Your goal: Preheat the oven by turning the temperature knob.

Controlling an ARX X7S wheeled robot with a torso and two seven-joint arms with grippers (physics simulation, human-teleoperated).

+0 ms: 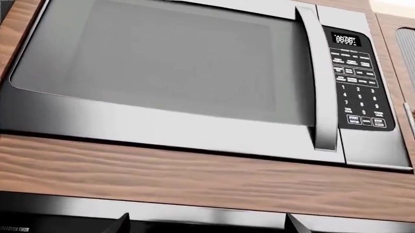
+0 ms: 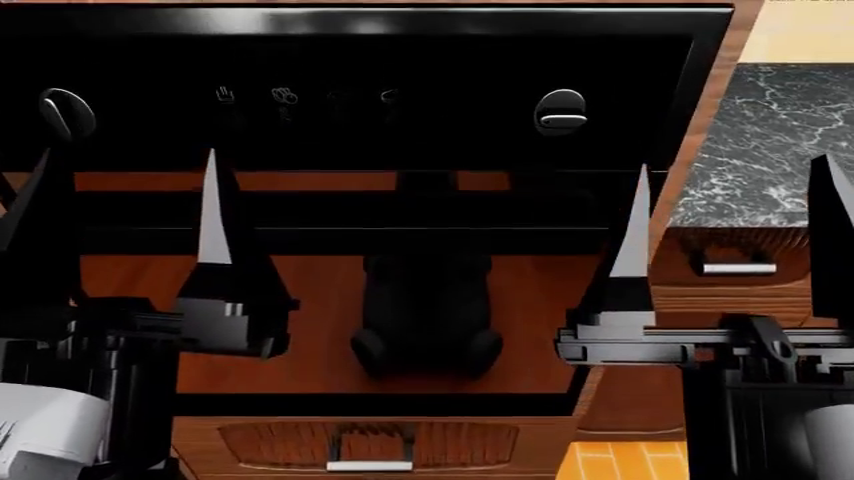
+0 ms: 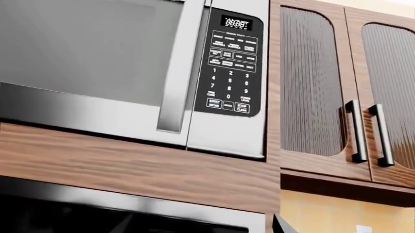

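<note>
The oven [image 2: 400, 60] fills the head view: glossy black, with a row of small white icons on its panel and a long black bar handle [image 2: 400, 238] across the dark glass door. The temperature knob [image 2: 561, 111], round with a level bar, sits at the panel's right end. A like knob [image 2: 67, 113] with a slanted bar sits at the left end. My left gripper [image 2: 128, 158] stands open below the slanted knob. My right gripper [image 2: 731, 165] is open too, lower than and right of the temperature knob, apart from it. Nothing is between either pair of fingers.
Both wrist views look up at a steel microwave [image 1: 168, 63] with a keypad [image 3: 230, 68], set in wood above the oven's top edge [image 1: 194, 213]. Glass-front wall cabinets [image 3: 318, 82] hang to its right. A marble counter [image 2: 774, 140] and wooden drawers with silver pulls [image 2: 738, 268] adjoin the oven.
</note>
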